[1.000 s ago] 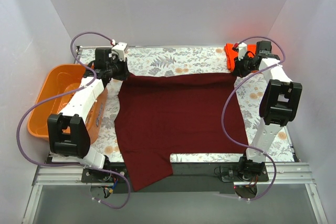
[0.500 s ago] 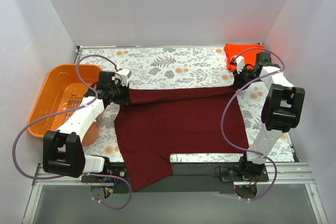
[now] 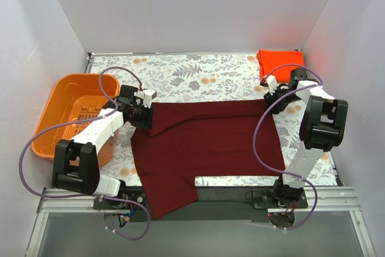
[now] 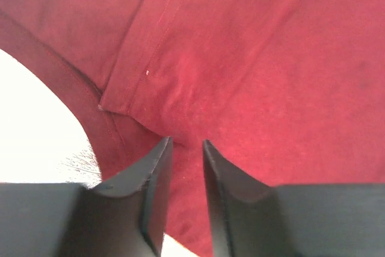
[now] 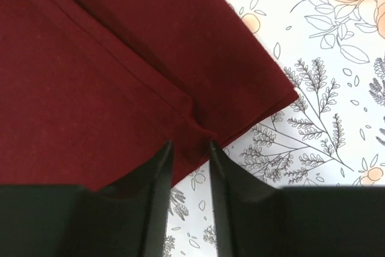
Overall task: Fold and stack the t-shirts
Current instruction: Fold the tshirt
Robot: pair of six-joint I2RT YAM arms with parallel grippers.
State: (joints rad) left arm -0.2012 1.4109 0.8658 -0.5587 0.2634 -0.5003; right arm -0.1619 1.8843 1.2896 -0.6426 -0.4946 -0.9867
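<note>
The dark maroon t-shirt [image 3: 204, 142] lies spread on the flowered table, with one part hanging over the near edge. My left gripper [image 3: 144, 116] is at its far left corner, and its narrow jaws [image 4: 186, 142] hover slightly open over the cloth [image 4: 252, 58] beside a hem. My right gripper [image 3: 269, 95] is at the far right corner and is slightly open over a puckered fold [image 5: 190, 144] of the shirt's [image 5: 102, 70] edge. The bright orange-red t-shirt [image 3: 278, 63] lies as a folded rectangle at the far right corner of the table.
An orange plastic basket [image 3: 60, 82] stands off the table's left side, next to my left arm. The flowered tablecloth [image 3: 198, 73] shows bare beyond the shirt. White walls close in the back and both sides.
Both grippers have drawn the shirt's far edge toward the near side. The left gripper has come in from the far left corner, and the right has moved off the orange-red shirt.
</note>
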